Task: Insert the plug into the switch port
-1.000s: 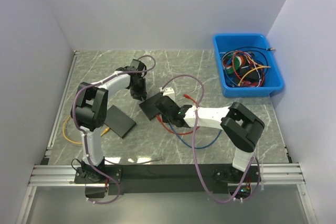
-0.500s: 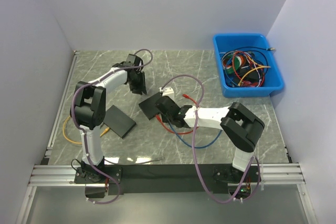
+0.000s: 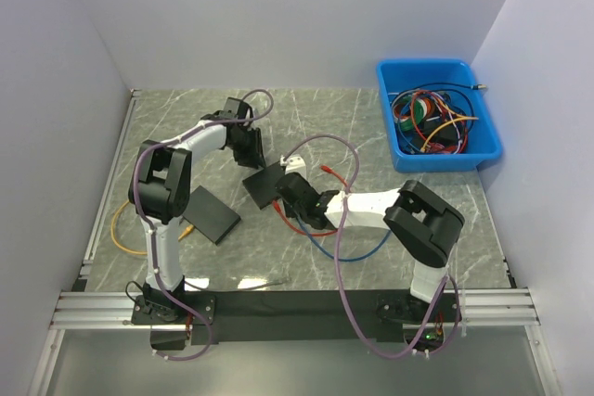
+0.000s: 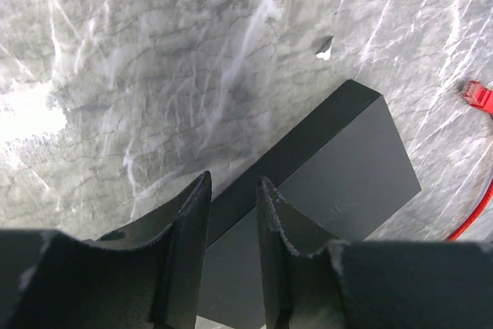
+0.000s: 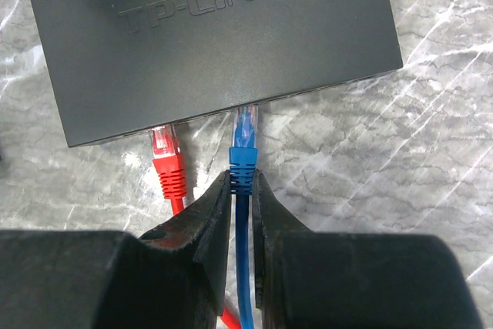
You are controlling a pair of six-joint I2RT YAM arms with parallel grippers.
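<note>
Right hand (image 5: 241,190) is clamped on the blue plug (image 5: 244,144), pinching the boot just behind the clear head. The head is at the mouth of a port on the switch (image 5: 208,36), right beside the red plug (image 5: 166,156), which looks seated. I can't tell whether the blue one is partly in or only touching the face (no way to see the latch from here).

The switch sits around mid-desk (image 3: 306,118), a bit left of centre, with its port face turned toward the near right corner. The blue cable trails back toward the near edge.

Left hand (image 4: 233,182) is at the switch's far edge with the jaws a narrow slot apart and nothing gripped. I can't tell whether it's actually touching the case.

My read is that we're mid-insertion, final push.

To do it well:
- Keep the plug axis square to the port face. It looks roughly in line now, and any yaw will jam it on the port wall.
- Push straight along the cable axis, slow and short, and don't lift.
- The switch is light and will likely slide on the marble, so get the left hand braced against the far edge before pushing.
- Stay off the red plug, because clearance on that side is tight.
- Match the blue head's depth to the red one before letting go.
</note>
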